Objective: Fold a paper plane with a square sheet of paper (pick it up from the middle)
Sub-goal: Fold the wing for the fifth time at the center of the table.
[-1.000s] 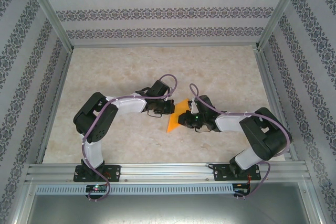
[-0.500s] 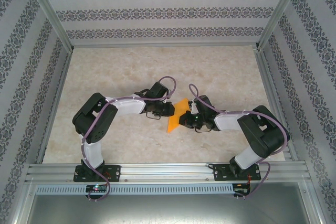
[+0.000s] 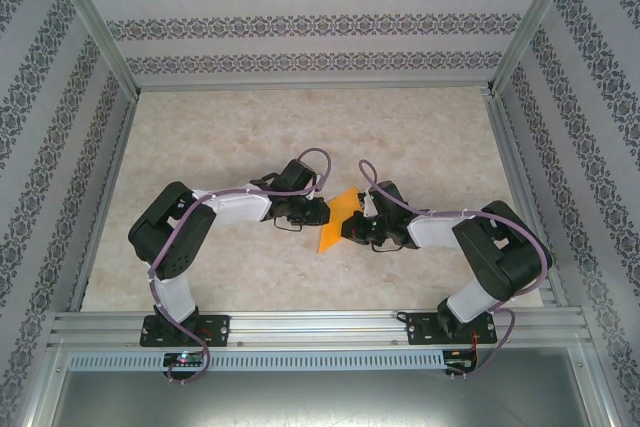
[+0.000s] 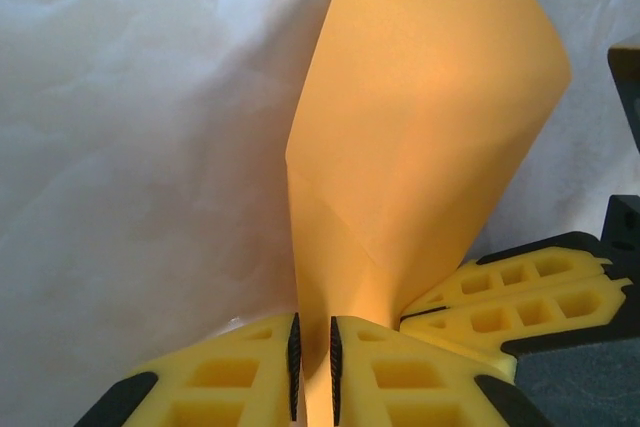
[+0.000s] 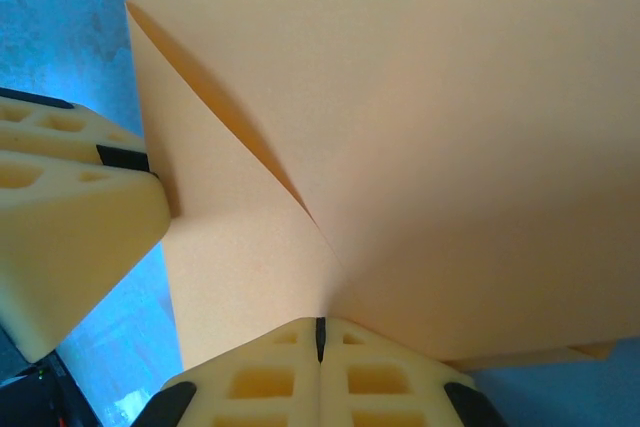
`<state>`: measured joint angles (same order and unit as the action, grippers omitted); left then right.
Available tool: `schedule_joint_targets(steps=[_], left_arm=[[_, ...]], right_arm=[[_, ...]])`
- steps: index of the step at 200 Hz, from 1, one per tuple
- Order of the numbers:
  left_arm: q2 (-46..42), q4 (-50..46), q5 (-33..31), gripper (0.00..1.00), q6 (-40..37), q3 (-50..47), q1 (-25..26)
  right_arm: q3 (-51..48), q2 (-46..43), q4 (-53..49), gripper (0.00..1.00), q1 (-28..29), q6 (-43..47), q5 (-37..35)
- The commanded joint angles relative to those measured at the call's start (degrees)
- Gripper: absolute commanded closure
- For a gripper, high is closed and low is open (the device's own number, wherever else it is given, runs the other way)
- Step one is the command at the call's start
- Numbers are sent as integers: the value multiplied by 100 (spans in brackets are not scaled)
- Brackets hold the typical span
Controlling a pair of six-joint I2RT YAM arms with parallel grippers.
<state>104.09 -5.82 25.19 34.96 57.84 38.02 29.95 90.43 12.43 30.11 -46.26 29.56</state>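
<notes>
**Orange sheet pinched by R gripper, L jaws just apart around it**

Top view: the orange paper sheet (image 3: 335, 221) sits mid-table, between the two gripper tips. The L gripper (image 3: 320, 211) is at its left edge and the R gripper (image 3: 351, 229) at its right edge. Both arms are bent inward w/ tips nearly meeting. The sheet's far corner points away from the bases and its near corner points toward them. Can't tell whether it touches the marbled tabletop (image 3: 420, 137).

L wrist cam: the sheet rises in a curved, cone-like shape w/ a diagonal crease across the lower part. Its bottom edge runs down between the L gripper's yellow pads (image 4: 400, 367). A narrow slot shows between those pads w/ paper in it. They're not squeezing it, just loose around it. R gripper fingers (image 4: 520, 297) are just beside the sheet's lower right.

R wrist cam: R jaws are pressed fully together, clamping the sheet's edge at the seam. A folded flap w/ a sharp diagonal crease spreads above. An L finger (image 5: 70, 217) touches the sheet's left edge.
</notes>
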Motion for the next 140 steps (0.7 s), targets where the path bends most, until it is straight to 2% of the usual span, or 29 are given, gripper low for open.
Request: schedule_joint_targets(steps=[1, 87, 140], left_arm=[[-4, 125, 137, 81, 32, -48, 100], [7, -409, -546, 90, -392, 147, 345], [76, -223, -328, 91, -341, 216, 425]], right_arm=[[-14, 129, -258, 96, -57, 143, -117], [-7, 133, -242, 96, -75, 135, -109], [-25, 132, -228, 97, -91, 136, -106]])
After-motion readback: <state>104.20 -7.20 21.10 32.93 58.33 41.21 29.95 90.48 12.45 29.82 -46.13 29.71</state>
